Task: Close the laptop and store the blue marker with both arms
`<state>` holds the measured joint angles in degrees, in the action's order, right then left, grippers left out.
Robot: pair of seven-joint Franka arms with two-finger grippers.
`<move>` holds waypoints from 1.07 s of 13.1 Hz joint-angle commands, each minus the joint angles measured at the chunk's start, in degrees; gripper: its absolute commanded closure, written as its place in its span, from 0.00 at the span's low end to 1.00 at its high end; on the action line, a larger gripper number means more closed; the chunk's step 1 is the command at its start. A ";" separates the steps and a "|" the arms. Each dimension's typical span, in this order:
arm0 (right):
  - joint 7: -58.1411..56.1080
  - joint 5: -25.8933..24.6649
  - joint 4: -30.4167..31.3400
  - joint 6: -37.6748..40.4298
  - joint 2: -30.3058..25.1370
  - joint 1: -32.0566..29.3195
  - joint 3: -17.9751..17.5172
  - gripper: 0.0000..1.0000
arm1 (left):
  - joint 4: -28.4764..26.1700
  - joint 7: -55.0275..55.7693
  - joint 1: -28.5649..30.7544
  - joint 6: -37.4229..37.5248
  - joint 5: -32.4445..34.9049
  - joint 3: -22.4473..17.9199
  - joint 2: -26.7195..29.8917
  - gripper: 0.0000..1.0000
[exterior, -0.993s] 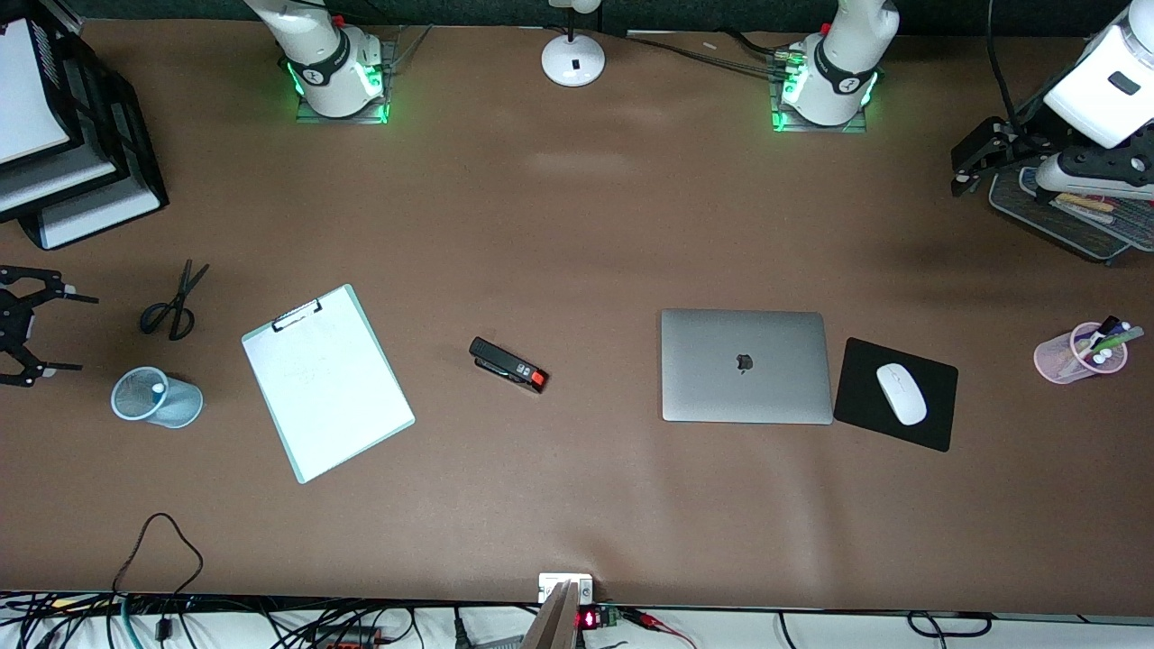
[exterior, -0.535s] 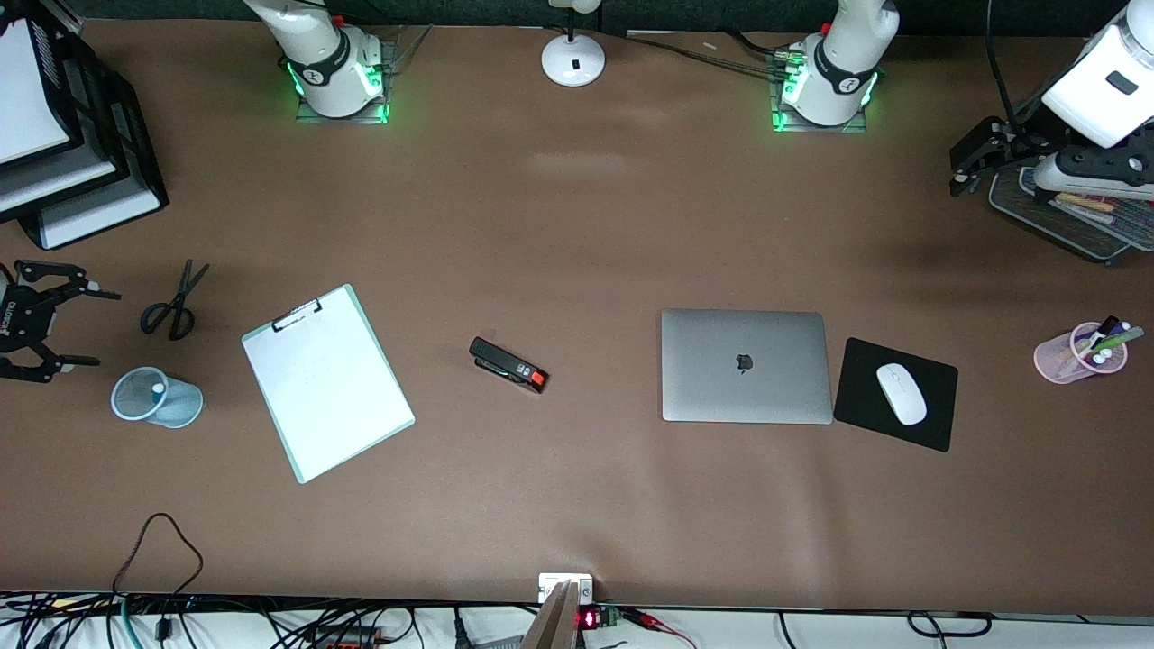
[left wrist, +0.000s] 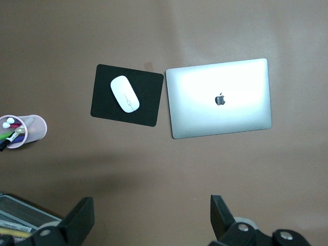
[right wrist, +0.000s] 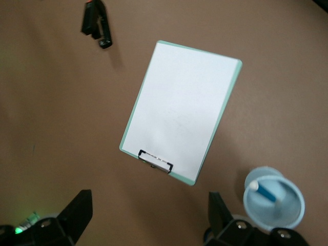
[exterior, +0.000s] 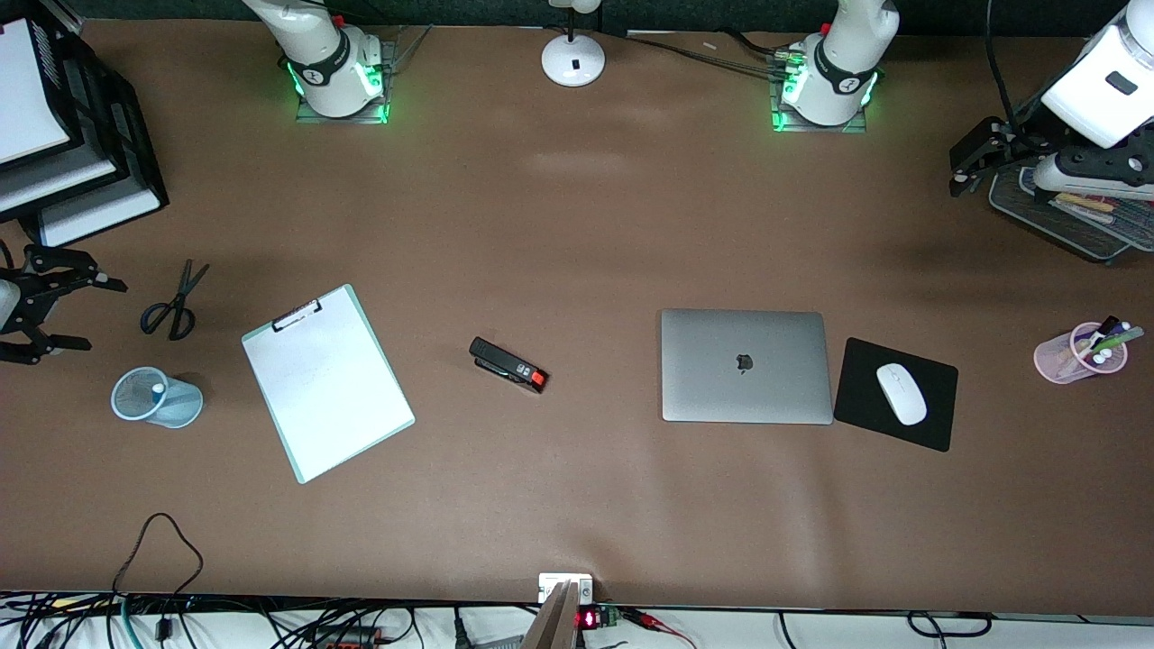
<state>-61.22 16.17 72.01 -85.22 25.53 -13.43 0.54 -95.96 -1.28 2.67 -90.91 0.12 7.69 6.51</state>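
A broad brown tabletop (exterior: pixel 577 225) fills the room's working area, both arm bases glowing green along the edge farthest from the front camera. The laptop (exterior: pixel 746 365) lies shut and flat toward the left arm's end, its apple logo up, just beside a black mouse pad (exterior: pixel 895 394) carrying a white mouse (exterior: pixel 901 393). A clipboard (exterior: pixel 327 381) holding blank paper sits toward the right arm's end, a black stapler (exterior: pixel 508 364) between it and the laptop. The blue marker (right wrist: pixel 264 191) stands inside a pale blue cup (exterior: pixel 156 397). The left tool (exterior: pixel 975 160) hangs with fingers apart beside a mesh tray (exterior: pixel 1055 221); the right tool (exterior: pixel 56 306), fingers likewise spread, hovers near the scissors (exterior: pixel 174 303).
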 commanded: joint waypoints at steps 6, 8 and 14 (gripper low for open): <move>27.87 -8.42 4.89 -0.39 -5.22 7.26 0.34 0.00 | 0.68 -0.57 -0.64 0.12 -0.04 -0.57 -0.10 0.00; 35.70 -9.75 6.03 -0.04 -6.80 9.73 0.34 0.00 | 0.68 -0.57 -0.64 0.12 -0.04 -0.57 -0.10 0.00; 54.26 -11.50 8.23 1.89 -10.93 13.34 1.13 0.00 | 0.68 -0.57 -0.56 0.03 -0.04 -0.39 -0.10 0.00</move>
<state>-11.01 6.23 78.12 -84.12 17.39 -0.77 0.61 -95.96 -1.28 2.58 -90.91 0.12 7.67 6.51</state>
